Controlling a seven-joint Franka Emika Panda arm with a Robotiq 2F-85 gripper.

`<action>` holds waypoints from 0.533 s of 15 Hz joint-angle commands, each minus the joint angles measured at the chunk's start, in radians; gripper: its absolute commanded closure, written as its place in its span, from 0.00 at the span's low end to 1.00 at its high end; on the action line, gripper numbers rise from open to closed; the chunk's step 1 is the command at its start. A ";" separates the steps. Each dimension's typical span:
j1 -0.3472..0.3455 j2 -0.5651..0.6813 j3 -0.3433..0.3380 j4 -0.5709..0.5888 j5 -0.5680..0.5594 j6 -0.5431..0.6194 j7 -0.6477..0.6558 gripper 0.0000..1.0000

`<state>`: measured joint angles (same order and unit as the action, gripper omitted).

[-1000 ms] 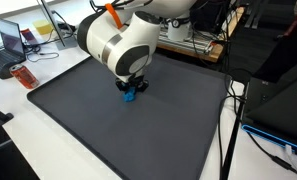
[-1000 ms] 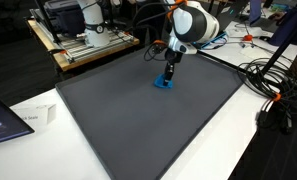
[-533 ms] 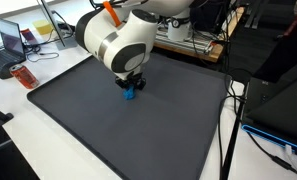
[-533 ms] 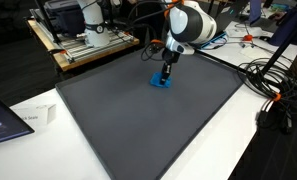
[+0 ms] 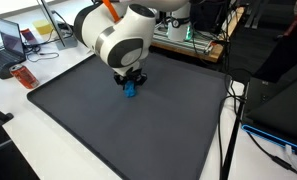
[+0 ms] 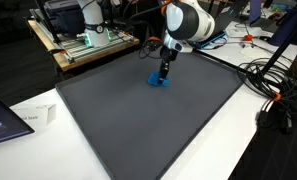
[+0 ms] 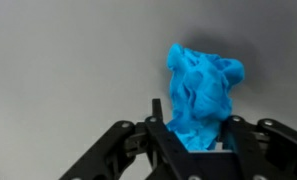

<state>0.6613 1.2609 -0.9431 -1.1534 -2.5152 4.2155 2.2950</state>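
Most of the dark mat lay bare around the work, with wide open room toward its near edge and both side edges in both exterior views. The blue cloth sat on the mat's far part, near the far edge but clear of it. Beyond the mat, on the white table, a red can lay just off one corner and a laptop stood farther back. In an exterior view a tangle of cables crowded the table past the mat's side edge. None of these lay near the gripper.

The claw was opening on the blue cloth. In the wrist view its two fingers stood partly open, with the crumpled cloth loosely between them and bulging out beyond the tips. The cloth's lower part touched the mat or hung just over it; I could not tell which.

The arm reached in over the mat's far edge, its bulky white wrist joint above the cloth and the gripper pointing steeply down.
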 commanded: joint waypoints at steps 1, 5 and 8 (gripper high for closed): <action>0.027 -0.052 -0.006 -0.077 0.000 0.018 -0.052 0.22; 0.059 -0.107 0.008 -0.197 0.000 0.008 -0.080 0.00; 0.091 -0.137 -0.005 -0.232 0.000 0.006 -0.035 0.00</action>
<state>0.7085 1.1892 -0.9397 -1.3005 -2.5152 4.2164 2.2476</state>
